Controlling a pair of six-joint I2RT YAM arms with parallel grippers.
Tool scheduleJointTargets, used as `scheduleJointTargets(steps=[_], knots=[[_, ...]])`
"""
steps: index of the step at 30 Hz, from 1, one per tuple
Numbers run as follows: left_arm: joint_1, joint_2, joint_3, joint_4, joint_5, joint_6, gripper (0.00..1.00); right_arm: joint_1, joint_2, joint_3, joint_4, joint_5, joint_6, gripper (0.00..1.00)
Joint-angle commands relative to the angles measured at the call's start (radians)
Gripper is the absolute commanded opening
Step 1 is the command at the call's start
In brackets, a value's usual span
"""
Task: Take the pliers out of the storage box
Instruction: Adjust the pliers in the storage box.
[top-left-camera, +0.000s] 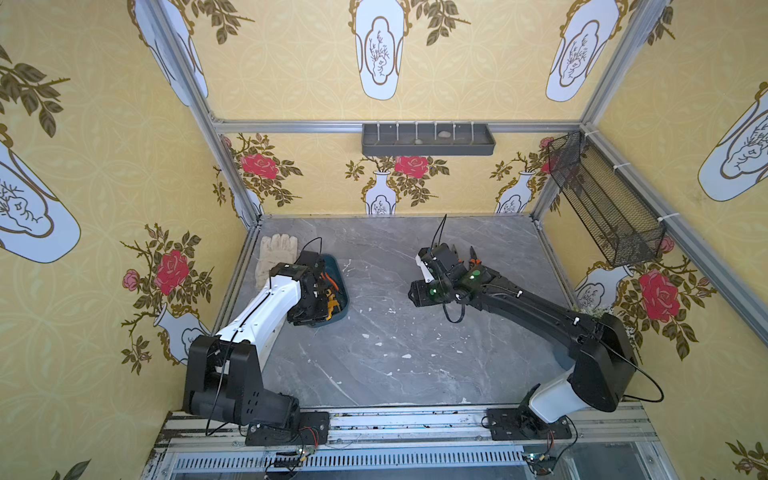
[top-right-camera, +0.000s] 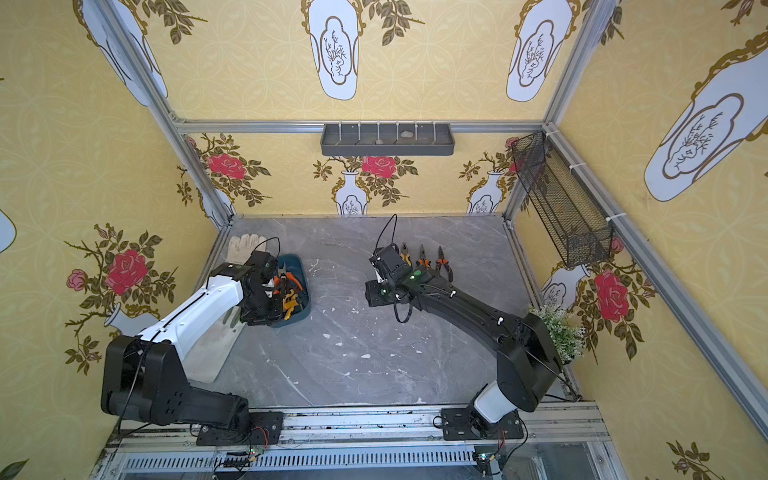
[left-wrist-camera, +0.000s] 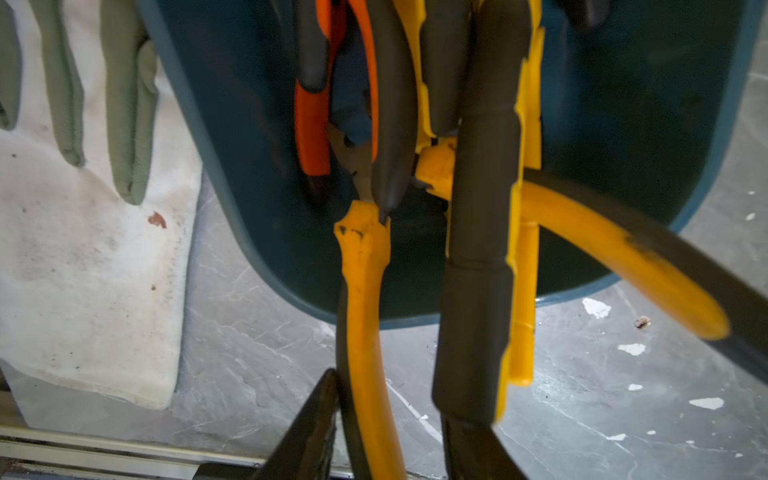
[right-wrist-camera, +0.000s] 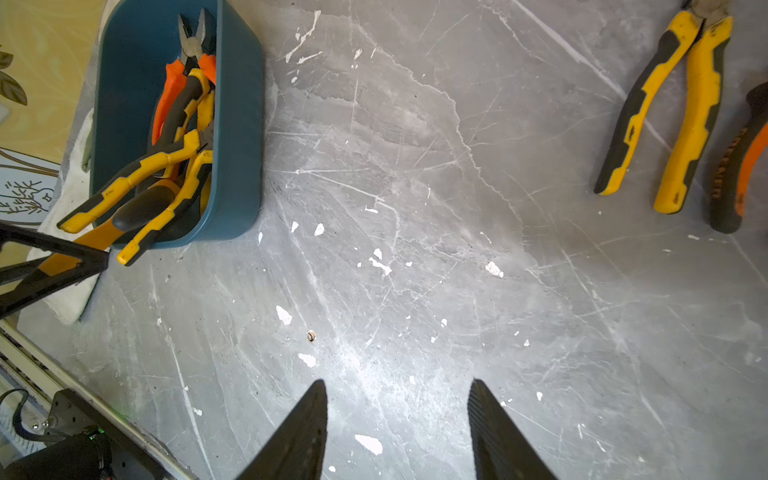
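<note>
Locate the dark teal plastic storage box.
In both top views the dark teal plastic storage box sits on the grey table's left side, beside the white fabric glove.

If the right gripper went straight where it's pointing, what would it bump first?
Probably just the bare grey tabletop. The right gripper is open with nothing between its fingers, and the storage box and the laid-out pliers sit off to either side of its line.

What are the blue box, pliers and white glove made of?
The storage box looks like smooth moulded plastic: even teal, rounded corners. The pliers: dull grey metal jaws; matte two-colour grips, probably rubbery plastic. The glove seems fabric, textured and stained.
</note>
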Motion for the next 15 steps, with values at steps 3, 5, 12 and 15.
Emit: scheduleJointTargets(steps=[3, 5, 12, 15], knots=[[-0.034, 0.037, -0.015, -0.005, 0.055, -0.031, 0.39, 0.001, -0.002, -0.007, 0.026, -0.002, 0.009, 0.55], [-0.050, 0.040, -0.020, 0.003, 0.053, -0.044, 0.35, 0.002, -0.002, -0.008, 0.027, -0.002, 0.007, 0.55], [-0.096, 0.055, -0.031, 0.006, 0.029, -0.070, 0.28, 0.002, 0.000, -0.018, 0.034, -0.005, 0.007, 0.55], [-0.096, 0.057, -0.030, 0.001, 0.000, -0.077, 0.29, 0.002, -0.002, -0.020, 0.034, -0.008, 0.006, 0.55]])
